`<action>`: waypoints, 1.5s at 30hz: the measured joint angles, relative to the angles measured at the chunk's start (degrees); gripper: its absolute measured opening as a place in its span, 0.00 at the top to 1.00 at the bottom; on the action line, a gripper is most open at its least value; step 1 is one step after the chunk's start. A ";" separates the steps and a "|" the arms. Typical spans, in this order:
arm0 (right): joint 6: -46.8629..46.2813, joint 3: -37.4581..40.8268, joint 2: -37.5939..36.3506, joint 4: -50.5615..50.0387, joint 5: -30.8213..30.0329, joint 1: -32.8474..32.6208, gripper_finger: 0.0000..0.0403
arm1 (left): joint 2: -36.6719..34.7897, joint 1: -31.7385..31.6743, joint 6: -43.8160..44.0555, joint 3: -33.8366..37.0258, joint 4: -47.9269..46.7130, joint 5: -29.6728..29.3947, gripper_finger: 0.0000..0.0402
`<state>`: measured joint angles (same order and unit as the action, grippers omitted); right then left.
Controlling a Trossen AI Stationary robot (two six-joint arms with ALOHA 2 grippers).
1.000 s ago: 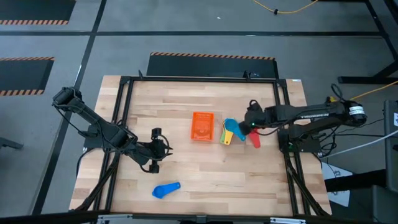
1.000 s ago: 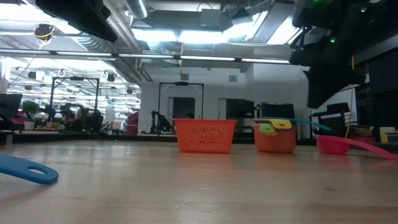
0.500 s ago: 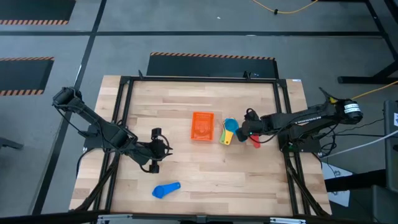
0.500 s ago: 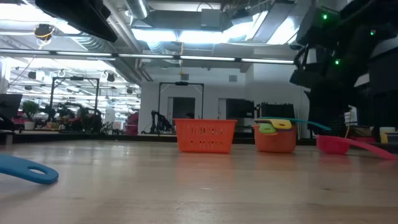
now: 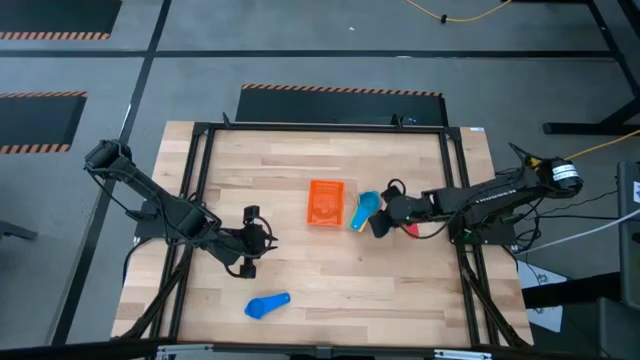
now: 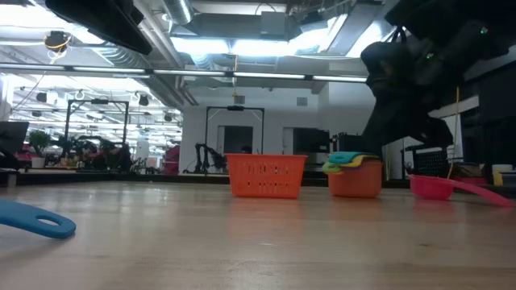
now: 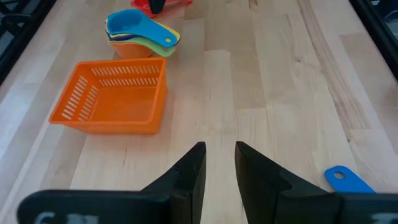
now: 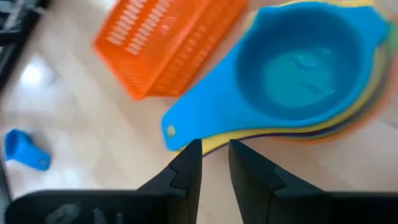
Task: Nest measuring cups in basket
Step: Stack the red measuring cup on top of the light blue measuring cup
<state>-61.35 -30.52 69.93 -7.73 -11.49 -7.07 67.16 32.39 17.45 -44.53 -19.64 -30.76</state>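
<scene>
Centre of the high view: the orange basket [image 5: 326, 202] sits on the wooden table [image 5: 300, 270], empty as far as the left wrist view shows. Just right of it stands the stack of nested measuring cups [image 5: 364, 210], light blue on top.

Over the last second the right arm has swung leftward across the high view. Its right gripper [image 5: 381, 222] was beside the red cup [image 5: 410, 228] and now hangs at the stack's handles, with the red cup behind it to the right. In the low view the light blue top cup's handle, which pointed right 1 second ago, now points left toward the basket, so that cup appears to have been turned or nudged. This suggests the arm has just lined up the light blue cup's handle with those beneath it, while 2 cups are still loose.

The left gripper [image 5: 250, 243] has not moved; it waits at centre-left of the high view, jaws narrow with nothing between them.

The right wrist view shows what the overhead cannot: the right jaws stand narrowly apart and empty, just short of the light blue handle [image 8: 193, 118], with yellow and orange rims beneath.

The blue cup [image 5: 267, 305] lies alone at the lower left, well apart from the rest.
</scene>
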 joint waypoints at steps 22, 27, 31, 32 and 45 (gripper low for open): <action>11.47 -0.07 -21.62 -19.67 -5.26 0.12 0.79 | 0.00 0.00 0.15 0.00 0.00 0.00 0.80; 16.99 -0.08 -26.91 -27.90 -6.88 3.78 0.79 | 0.00 0.01 -0.02 0.00 0.00 -0.02 0.80; 21.62 -0.11 -28.50 -32.55 -6.30 8.34 0.79 | 0.00 -0.01 -0.02 0.00 0.00 -0.04 0.80; 23.41 -0.13 -28.50 -33.53 -5.70 9.52 0.79 | 0.00 0.00 -0.02 0.00 0.00 -0.04 0.80; 37.11 -0.14 -23.41 -38.81 2.30 21.76 0.79 | 0.00 -0.01 -0.02 0.00 0.00 -0.04 0.80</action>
<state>-24.24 -30.66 46.52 -46.54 -9.19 14.69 67.16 32.38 17.43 -44.53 -19.64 -30.81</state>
